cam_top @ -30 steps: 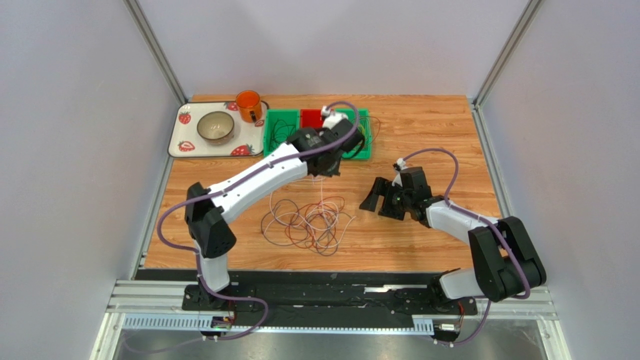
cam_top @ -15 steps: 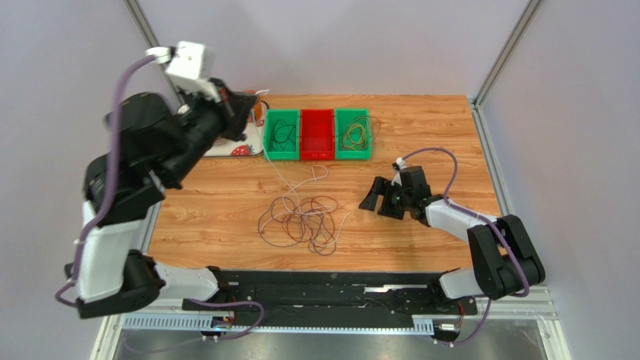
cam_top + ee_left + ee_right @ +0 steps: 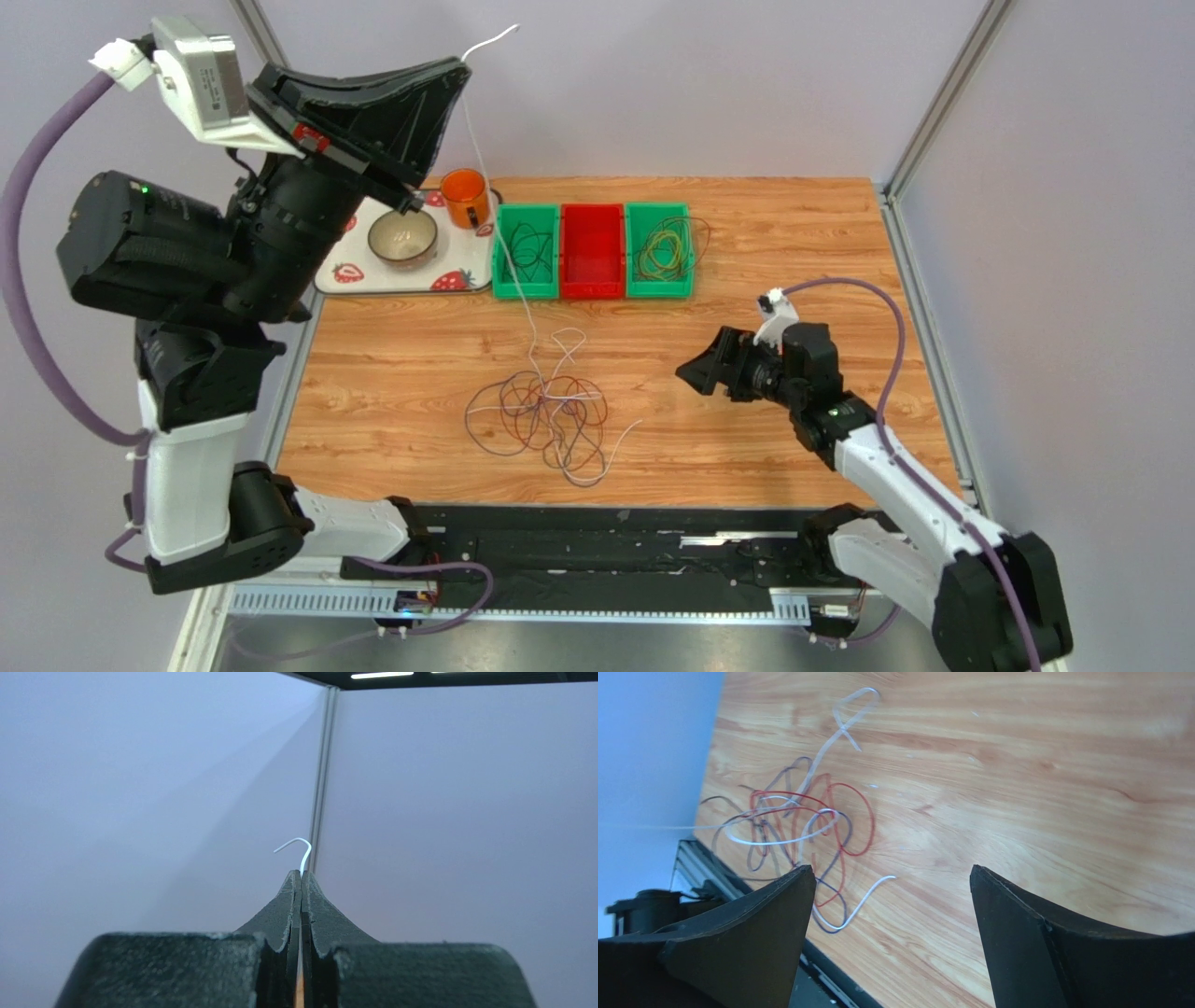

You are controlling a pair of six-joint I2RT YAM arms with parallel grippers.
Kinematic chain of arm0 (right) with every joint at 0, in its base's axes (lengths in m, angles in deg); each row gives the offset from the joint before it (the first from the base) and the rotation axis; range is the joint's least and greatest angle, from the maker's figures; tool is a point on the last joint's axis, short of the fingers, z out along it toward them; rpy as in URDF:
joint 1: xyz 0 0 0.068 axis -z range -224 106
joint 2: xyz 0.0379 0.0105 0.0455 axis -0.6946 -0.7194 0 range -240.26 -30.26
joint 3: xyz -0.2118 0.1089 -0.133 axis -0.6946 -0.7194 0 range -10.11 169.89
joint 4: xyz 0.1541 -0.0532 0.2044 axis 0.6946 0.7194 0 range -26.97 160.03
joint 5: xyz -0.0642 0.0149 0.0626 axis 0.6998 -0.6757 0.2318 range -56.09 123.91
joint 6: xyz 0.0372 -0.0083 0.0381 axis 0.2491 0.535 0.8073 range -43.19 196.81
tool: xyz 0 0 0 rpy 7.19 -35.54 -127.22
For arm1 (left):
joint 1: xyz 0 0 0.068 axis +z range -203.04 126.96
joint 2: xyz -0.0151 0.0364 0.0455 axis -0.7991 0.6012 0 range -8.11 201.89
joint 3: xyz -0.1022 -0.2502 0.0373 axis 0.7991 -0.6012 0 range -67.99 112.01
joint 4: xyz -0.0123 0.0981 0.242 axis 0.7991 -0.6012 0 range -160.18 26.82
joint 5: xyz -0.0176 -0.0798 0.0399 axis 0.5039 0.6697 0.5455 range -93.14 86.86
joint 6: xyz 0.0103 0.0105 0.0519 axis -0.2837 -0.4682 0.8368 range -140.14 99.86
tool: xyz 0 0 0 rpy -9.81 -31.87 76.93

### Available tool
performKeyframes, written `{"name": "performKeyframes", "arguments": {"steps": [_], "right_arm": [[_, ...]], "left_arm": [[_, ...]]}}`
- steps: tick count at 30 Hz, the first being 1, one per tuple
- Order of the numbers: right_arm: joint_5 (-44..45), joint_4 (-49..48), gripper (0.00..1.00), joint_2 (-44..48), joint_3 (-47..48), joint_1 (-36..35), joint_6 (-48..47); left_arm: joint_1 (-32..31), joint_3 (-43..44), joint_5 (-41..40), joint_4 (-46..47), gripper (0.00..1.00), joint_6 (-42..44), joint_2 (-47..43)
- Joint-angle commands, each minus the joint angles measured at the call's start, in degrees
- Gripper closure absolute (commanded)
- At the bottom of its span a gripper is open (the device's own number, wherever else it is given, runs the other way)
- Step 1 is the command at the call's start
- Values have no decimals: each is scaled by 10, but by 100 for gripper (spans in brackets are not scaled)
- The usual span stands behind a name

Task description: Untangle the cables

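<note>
The cables (image 3: 554, 413) lie in a loose tangle of white, red-brown and dark loops on the wooden table, near its front middle. My left gripper (image 3: 463, 70) is raised high above the table's back left and is shut on the white cable (image 3: 522, 287). That cable runs taut down into the tangle. In the left wrist view the jaws are pressed together at my left gripper (image 3: 302, 875), with the white cable's end (image 3: 300, 845) curling out past the tips. My right gripper (image 3: 697, 371) hovers open just right of the tangle. The right wrist view shows the cables (image 3: 801, 826) ahead of my right gripper (image 3: 892, 871).
Three bins stand in a row at the back: a green bin (image 3: 526, 294) with dark wires, a red bin (image 3: 591, 259), and a green bin (image 3: 659, 293) with yellowish wires. A strawberry tray (image 3: 344, 266) holds a bowl (image 3: 403, 235), with an orange mug (image 3: 464, 196) beside it.
My left arm swung from the bins up and to the back left, lifting the white cable taut. The tangle slid slightly left. My right arm rose a little, its gripper staying open.
</note>
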Motion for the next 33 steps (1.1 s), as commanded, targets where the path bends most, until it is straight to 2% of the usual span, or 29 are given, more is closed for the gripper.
{"name": "performKeyframes", "arguments": {"steps": [1, 4, 8, 12, 14, 15, 17, 20, 25, 28, 30, 31, 32, 33], "right_arm": [[-38, 9, 14, 59, 43, -31, -19], [-52, -13, 14, 74, 52, -74, -26], [-36, -67, 14, 46, 56, -152, -55], [52, -145, 13, -13, 65, -259, -81], [112, -191, 13, -39, 79, -292, -99], [115, -209, 13, -69, 85, -314, -103], [131, -252, 13, -100, 107, -328, -104], [168, -265, 13, -163, 152, -358, -114], [193, -286, 14, -209, 197, -380, -127], [184, -269, 19, -246, 237, -389, -135], [175, -262, 40, -269, 264, -397, -141], [168, -249, 68, -274, 273, -397, -144], [163, -237, 87, -282, 282, -399, -144], [163, -221, 100, -285, 303, -400, -144]], "left_arm": [[-2, 0, 71, 151, 100, 20, 22], [-2, 7, 84, 188, 100, 13, 40], [-2, 26, 78, 200, 100, 7, 53], [-2, 4, 67, 208, 100, 7, 42], [-2, -15, 55, 213, 100, 8, 31], [-2, -19, 54, 213, 100, 9, 28], [-2, -26, 47, 211, 100, 11, 20], [-2, -33, 34, 201, 100, 18, 12], [-2, -71, 18, 201, 100, 31, -14], [-2, -90, 8, 204, 100, 39, -30], [-2, -93, 2, 203, 100, 46, -33], [-2, -91, -1, 202, 100, 47, -34], [-2, -90, -3, 201, 100, 48, -34], [-2, -85, -10, 197, 100, 51, -35]]}}
